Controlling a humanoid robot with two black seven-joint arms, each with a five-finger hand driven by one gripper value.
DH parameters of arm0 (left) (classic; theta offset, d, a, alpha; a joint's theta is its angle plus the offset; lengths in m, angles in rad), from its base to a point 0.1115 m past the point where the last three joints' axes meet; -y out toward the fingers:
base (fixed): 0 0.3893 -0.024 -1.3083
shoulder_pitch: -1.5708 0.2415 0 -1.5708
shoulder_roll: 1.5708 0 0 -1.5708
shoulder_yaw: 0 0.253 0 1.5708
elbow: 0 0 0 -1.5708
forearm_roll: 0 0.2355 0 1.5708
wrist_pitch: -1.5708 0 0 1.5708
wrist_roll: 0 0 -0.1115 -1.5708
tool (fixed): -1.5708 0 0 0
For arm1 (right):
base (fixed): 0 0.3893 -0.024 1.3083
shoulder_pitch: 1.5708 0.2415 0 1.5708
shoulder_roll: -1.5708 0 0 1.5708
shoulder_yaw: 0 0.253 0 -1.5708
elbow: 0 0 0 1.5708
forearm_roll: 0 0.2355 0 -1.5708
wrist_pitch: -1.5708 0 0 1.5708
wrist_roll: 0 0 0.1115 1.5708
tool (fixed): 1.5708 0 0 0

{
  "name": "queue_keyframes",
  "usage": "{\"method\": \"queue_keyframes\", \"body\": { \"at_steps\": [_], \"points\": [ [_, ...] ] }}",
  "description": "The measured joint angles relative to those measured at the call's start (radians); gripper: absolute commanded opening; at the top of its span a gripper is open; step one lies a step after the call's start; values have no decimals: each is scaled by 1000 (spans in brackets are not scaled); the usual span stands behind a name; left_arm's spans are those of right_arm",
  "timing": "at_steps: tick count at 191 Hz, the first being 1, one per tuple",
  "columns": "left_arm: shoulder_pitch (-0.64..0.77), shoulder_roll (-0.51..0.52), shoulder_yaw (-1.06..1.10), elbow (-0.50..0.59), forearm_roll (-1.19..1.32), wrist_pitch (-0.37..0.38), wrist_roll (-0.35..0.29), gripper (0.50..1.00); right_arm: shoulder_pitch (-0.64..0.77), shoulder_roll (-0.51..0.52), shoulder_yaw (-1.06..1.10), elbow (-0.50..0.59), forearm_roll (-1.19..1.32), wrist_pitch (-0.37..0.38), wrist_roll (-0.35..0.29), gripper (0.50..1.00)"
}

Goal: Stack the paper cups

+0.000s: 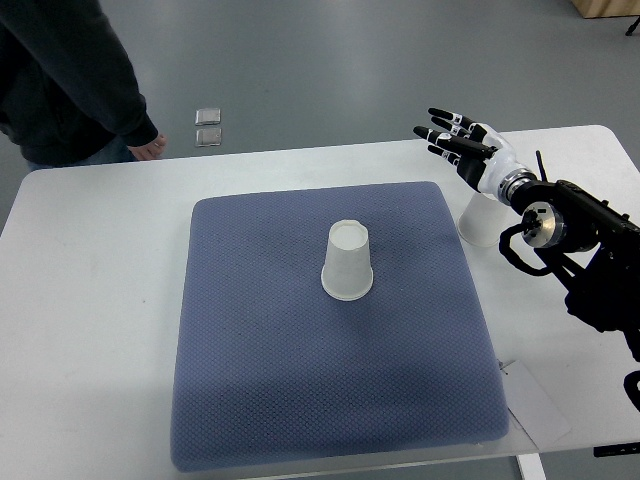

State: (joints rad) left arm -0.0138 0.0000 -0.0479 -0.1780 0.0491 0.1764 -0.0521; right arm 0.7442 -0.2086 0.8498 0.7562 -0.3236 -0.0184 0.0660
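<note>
Standing inverted near the centre of the frame: one white paper cup [347, 262], mouth down, base up, on a blue-grey textured mat [260, 400] that covers the middle of the white tabletop [90, 300].

Second white paper cup [476, 220]: at the right of the frame, just off the mat's right edge, directly on the tabletop, also apparently upside down. Its upper part is hidden behind the wrist, so its exact attitude is uncertain.

Right robot hand [455, 138]: upper right of the frame, arm entering from the right edge. Fingers spread and extended toward the upper left, holding nothing. It hovers above and slightly beyond the second cup, apparently clear of it.

Left robot hand: not in view.

Other items: a person's dark sleeve [70, 80] and hand at the upper left, beyond the tabletop's far edge; two small silvery squares [208, 127] on the floor beyond the same edge.

Handling notes, by judgement: both cups are probably very light, thin-walled and easily crushed or dented; a firm squeeze would ovalise the rim. Inverted, each presents a narrow closed base at the top and a tapered wall, which is likely smooth and prone to slipping upward out of a pinch. The best hold is likely a gentle wrap around the upper wall just below the base, thumb opposite fingers. A light cup tips at a sideways nudge, so a vertical approach suits. Stacking calls for close alignment over the central cup.
</note>
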Motion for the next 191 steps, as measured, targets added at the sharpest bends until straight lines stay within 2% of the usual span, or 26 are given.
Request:
{"method": "queue_keyframes", "body": {
  "at_steps": [191],
  "points": [
    [0,0,0,9,0,0,0,1000,15,-13,-6,-1,-8,21,-8,911]
  ]
}}
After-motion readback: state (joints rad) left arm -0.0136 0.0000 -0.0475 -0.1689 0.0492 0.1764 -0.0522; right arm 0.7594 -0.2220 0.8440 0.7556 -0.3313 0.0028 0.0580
